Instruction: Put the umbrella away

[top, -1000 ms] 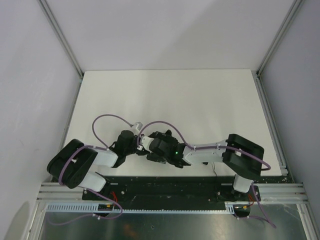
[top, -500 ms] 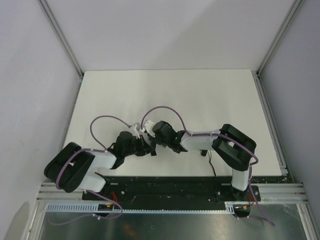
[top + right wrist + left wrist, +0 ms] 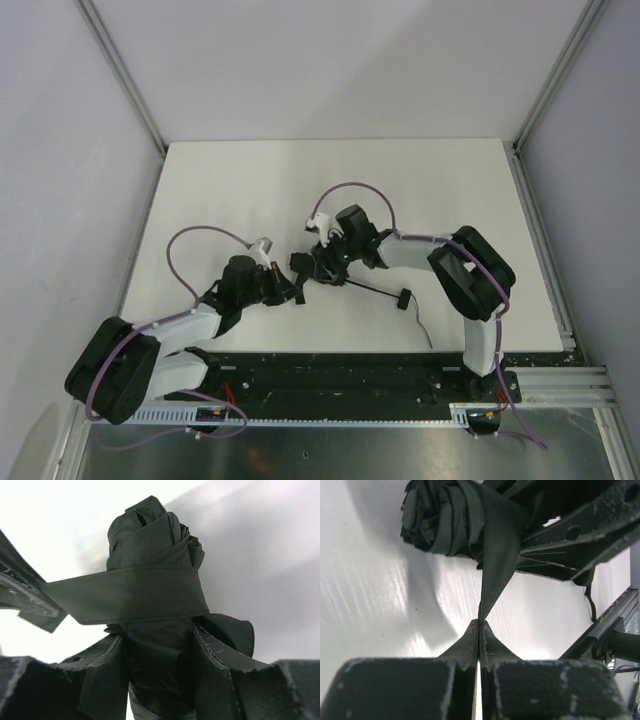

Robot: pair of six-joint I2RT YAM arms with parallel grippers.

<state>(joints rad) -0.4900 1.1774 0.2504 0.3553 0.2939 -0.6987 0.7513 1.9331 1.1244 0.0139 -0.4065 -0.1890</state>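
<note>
Where you look down from the top cam, table (image 3: 250,180): white, both arms reach in over its near-centre.
R arm (image 3: 470,275): bent in from the right, wrist pointing left.
L arm (image 3: 190,322): stretched in from the near-left corner, wrist pointing right.
Umbrella (image 3: 150,545): folded, canopy rolled into a tight black bundle between your two grippers; resting or lifted, can't tell.
Shaft (image 3: 372,291): thin, runs right from the bundle.
Strap (image 3: 130,597): flat black band round the bundle, free end taut out to your L gripper.
R gripper (image 3: 159,650): jaws approx half apart, clamped on the bundle, one finger against each side.
L gripper (image 3: 479,625): jaws fully together, pinching the strap short of its tip.
Handle (image 3: 404,299): small, black, at the shaft's end.
Cord (image 3: 420,325): trails from handle twd the near edge.
</note>
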